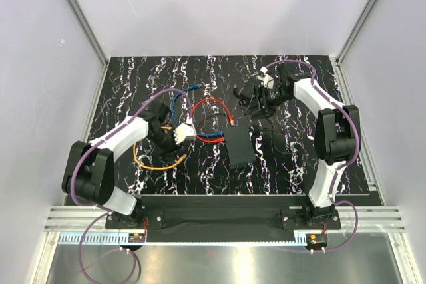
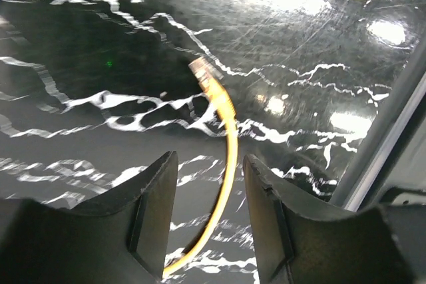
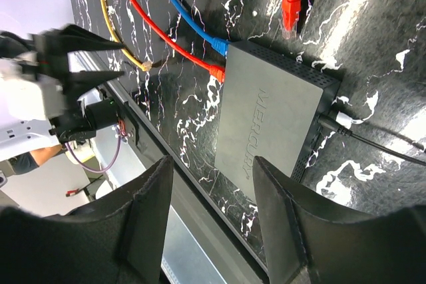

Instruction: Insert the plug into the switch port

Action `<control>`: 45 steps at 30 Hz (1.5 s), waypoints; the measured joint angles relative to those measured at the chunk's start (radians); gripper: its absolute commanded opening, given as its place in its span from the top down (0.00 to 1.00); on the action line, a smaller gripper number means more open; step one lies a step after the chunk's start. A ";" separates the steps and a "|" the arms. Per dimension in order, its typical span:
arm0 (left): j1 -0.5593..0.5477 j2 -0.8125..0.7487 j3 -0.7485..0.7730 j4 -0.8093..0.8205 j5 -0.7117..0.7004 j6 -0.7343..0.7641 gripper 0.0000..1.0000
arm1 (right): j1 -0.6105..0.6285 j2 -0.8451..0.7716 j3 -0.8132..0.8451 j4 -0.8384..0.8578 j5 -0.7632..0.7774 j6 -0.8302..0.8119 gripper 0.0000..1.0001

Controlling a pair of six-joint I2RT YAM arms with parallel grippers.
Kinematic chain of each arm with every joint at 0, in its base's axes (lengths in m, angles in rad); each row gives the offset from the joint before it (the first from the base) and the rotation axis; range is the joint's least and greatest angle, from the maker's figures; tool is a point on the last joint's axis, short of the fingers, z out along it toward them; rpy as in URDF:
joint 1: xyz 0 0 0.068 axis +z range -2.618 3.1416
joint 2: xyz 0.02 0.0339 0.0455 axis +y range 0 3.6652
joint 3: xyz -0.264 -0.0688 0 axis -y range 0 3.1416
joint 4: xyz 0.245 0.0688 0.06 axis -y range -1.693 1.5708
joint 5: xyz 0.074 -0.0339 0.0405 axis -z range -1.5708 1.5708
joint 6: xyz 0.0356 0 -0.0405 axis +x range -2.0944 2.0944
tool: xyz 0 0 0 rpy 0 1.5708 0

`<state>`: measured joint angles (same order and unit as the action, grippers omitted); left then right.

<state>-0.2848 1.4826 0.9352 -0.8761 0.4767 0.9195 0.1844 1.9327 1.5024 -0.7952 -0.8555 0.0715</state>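
- The yellow plug (image 2: 200,71) lies on the black marbled table (image 1: 200,78), well to the left of the switch. It is a clear, pale connector on the end of the yellow cable (image 2: 226,118), and its tip points away from the left wrist camera.
- The switch port (image 3: 220,101) is on the long edge of the switch (image 3: 279,118), the side that faces the left arm. I cannot make out the individual sockets.
- The switch is a flat, matte black box lying near the middle of the table.
- A blue cable (image 3: 186,18) and a red cable (image 3: 160,31) are already plugged into that edge, side by side. The free ports are probably further along it.
- A loose red plug (image 3: 289,8) lies just beyond the switch's short end. A black power cord (image 3: 379,141) leaves from the opposite long edge.
- The left gripper (image 2: 208,164) straddles the yellow cable behind its plug. Its jaws stand partly open, clear of the cable and gripping nothing, which looks like lining up for a pinch.
- The right gripper (image 3: 212,164) hovers above the switch with its jaws apart and empty, probably ready to steady the box.
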 measured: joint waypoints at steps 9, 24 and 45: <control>-0.082 0.084 -0.033 0.103 -0.071 -0.122 0.53 | 0.001 -0.002 -0.002 0.013 0.000 0.004 0.42; -0.108 0.092 -0.057 0.117 -0.050 -0.177 1.00 | 0.032 -0.012 -0.063 0.089 0.000 0.044 0.47; 0.023 0.349 0.286 -0.414 0.586 0.059 1.00 | 0.343 -0.016 -0.228 0.676 -0.234 0.337 0.45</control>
<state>-0.2619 1.8313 1.2209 -1.2903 1.0630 0.9783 0.5270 1.9167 1.2743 -0.1192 -1.0897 0.4084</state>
